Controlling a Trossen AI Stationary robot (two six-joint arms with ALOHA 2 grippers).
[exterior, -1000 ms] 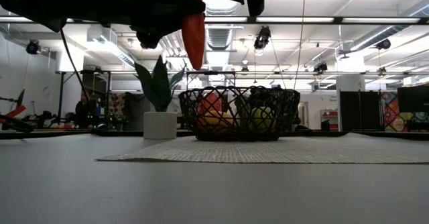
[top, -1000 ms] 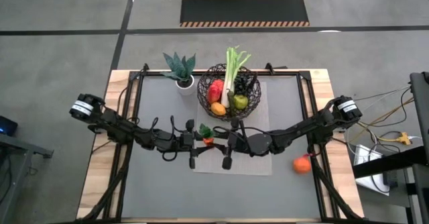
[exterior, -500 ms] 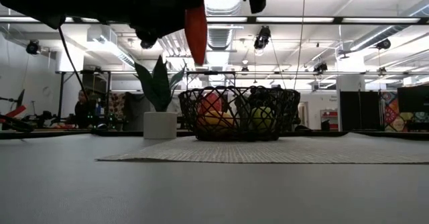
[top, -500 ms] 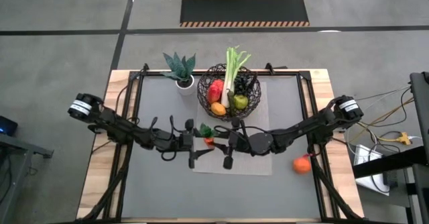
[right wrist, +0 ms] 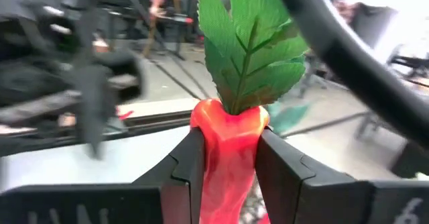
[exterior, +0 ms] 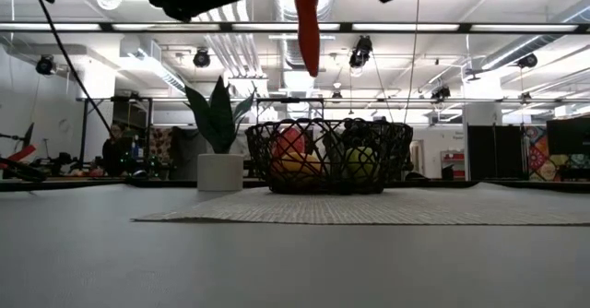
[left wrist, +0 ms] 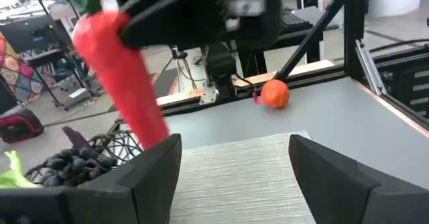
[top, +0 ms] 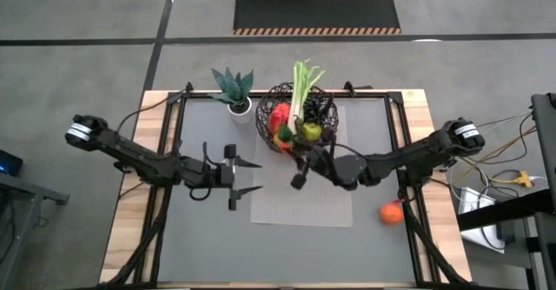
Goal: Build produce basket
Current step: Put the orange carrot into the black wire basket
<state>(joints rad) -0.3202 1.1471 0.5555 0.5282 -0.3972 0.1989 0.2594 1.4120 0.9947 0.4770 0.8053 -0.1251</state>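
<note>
The wire basket (top: 296, 119) stands on a mat at the table's far middle and holds round fruits, grapes and a leek; it also shows in the low view (exterior: 329, 156). My right gripper (top: 293, 147) is shut on an orange-red carrot (exterior: 308, 27) with green leaves, high over the basket's near rim. The carrot also shows in the left wrist view (left wrist: 120, 76) and the right wrist view (right wrist: 228, 143). My left gripper (top: 249, 176) is open and empty left of the mat, at some distance from the carrot. An orange fruit (top: 391, 213) lies on the table at the near right. My right gripper pinches the carrot's thick top end (right wrist: 228, 127), just below the leaves, between its two fingers (right wrist: 191, 163). The fingers come about level from the table's right side and lie across the carrot. The carrot hangs nearly upright, tip down (exterior: 311, 66), clear of the basket.
A small white pot with a spiky green plant (top: 234, 93) stands left of the basket. The grey mat (top: 300, 205) runs from the basket toward the near edge. A black frame (top: 169, 151) runs along the table's sides.
My left gripper has let go of the carrot and drawn back toward the table's left edge. My right gripper has carried the carrot toward the far edge, up to the basket's near rim; the carrot stays upright, tip down.
</note>
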